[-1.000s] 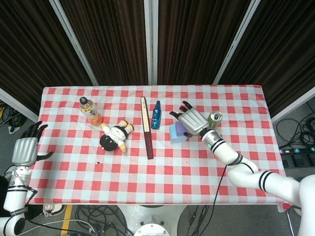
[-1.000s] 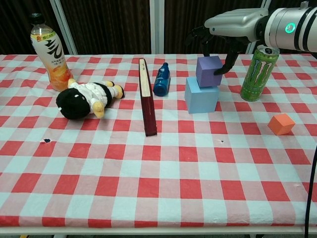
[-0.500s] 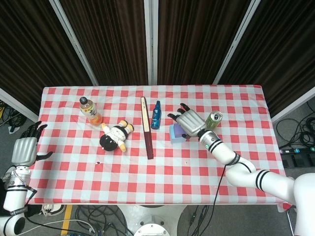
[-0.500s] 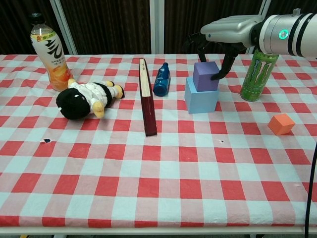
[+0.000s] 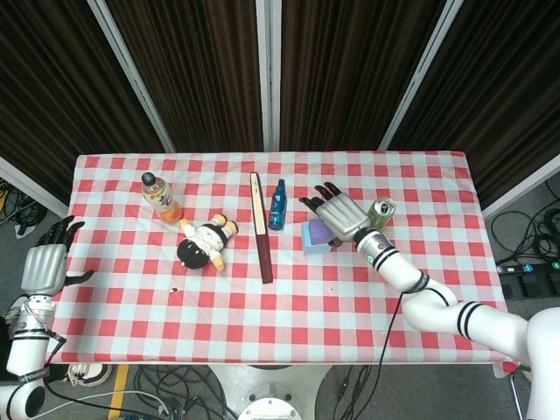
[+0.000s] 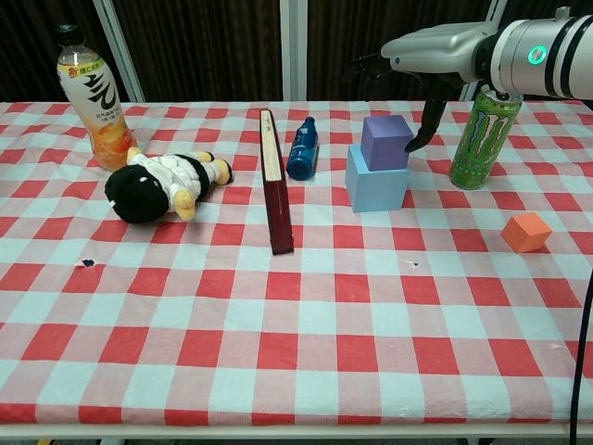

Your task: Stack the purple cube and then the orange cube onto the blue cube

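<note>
The purple cube (image 6: 385, 142) sits on top of the blue cube (image 6: 375, 184) at mid table; from overhead the blue cube (image 5: 312, 238) shows partly under my right hand. My right hand (image 6: 428, 54) (image 5: 339, 214) hovers just above the purple cube, fingers spread, thumb hanging beside the cube's right side without gripping it. The orange cube (image 6: 525, 232) lies alone on the cloth to the right. Off the table's left edge, my left hand (image 5: 44, 265) is raised with fingers apart and empty.
A green can (image 6: 482, 135) stands right of the stack, close under my right forearm. A blue bottle (image 6: 302, 148) lies left of the blue cube, beside a dark red book (image 6: 274, 185). A plush doll (image 6: 159, 185) and an orange drink bottle (image 6: 88, 95) are at the left.
The purple cube went down onto the blue cube and my right hand let go of it, then lifted slightly with its fingers spread. The left hand stayed put.
</note>
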Motion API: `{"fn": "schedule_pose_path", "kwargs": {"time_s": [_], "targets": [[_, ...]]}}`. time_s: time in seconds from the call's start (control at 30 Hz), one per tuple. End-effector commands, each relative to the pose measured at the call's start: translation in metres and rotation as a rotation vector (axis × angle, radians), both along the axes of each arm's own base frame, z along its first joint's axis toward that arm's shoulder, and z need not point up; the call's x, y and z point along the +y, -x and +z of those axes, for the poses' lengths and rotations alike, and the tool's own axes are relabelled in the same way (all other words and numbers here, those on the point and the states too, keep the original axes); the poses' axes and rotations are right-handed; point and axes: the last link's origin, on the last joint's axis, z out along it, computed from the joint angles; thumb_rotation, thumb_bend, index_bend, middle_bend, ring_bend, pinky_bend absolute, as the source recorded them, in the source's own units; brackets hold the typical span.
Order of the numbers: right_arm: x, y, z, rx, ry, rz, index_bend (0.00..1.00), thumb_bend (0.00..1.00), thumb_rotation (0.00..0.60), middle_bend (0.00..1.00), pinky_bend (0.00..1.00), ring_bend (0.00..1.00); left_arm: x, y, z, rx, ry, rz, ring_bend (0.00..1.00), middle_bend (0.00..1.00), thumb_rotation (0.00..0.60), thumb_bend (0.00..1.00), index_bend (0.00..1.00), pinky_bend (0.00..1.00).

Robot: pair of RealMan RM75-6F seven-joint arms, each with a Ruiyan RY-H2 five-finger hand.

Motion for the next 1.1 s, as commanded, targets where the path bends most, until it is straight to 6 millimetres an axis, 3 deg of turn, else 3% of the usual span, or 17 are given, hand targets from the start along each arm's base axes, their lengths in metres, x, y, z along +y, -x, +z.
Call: {"fn": "schedule_pose_path", "kwargs": {"time_s": [0.03,0.17,0.27,0.47,0.7,0.9,1.1], "targets": [[0.005,-0.006,0.012,-0.021,0.023,0.026,0.08,0.00,0.600,0.21,0.00,0.00,0.000,0.000,0.000,-0.001,0.000,-0.003,0.13,0.18,0.600,0.09,0.21,0.23],[0.023,-0.011,0.037,-0.054,0.083,0.089,0.08,0.00,0.600,0.24,0.00,0.00,0.000,-0.001,0.000,-0.002,0.000,-0.005,0.13,0.18,0.600,0.09,0.21,0.23],[0.046,-0.002,0.058,-0.064,0.136,0.111,0.07,0.00,0.600,0.28,0.00,0.01,0.000,-0.002,0.000,-0.009,0.001,-0.007,0.13,0.18,0.600,0.09,0.21,0.23],[0.098,0.049,0.079,-0.035,0.149,0.012,0.13,0.01,0.600,0.34,0.00,0.11,-0.001,-0.003,-0.002,-0.011,0.009,-0.011,0.13,0.18,0.600,0.09,0.21,0.23],[0.135,0.108,0.070,0.065,0.123,-0.072,0.17,0.02,0.600,0.35,0.01,0.11,-0.001,-0.005,-0.003,-0.005,0.012,-0.016,0.13,0.18,0.600,0.09,0.21,0.23],[0.136,0.135,0.056,0.132,0.131,-0.087,0.19,0.04,0.600,0.35,0.07,0.13,-0.002,-0.006,-0.004,-0.006,0.012,-0.020,0.13,0.18,0.600,0.09,0.21,0.23],[0.130,0.149,0.044,0.147,0.122,-0.129,0.21,0.05,0.600,0.36,0.09,0.13,-0.002,-0.005,-0.003,-0.008,0.010,-0.016,0.13,0.18,0.600,0.09,0.21,0.23]]}}
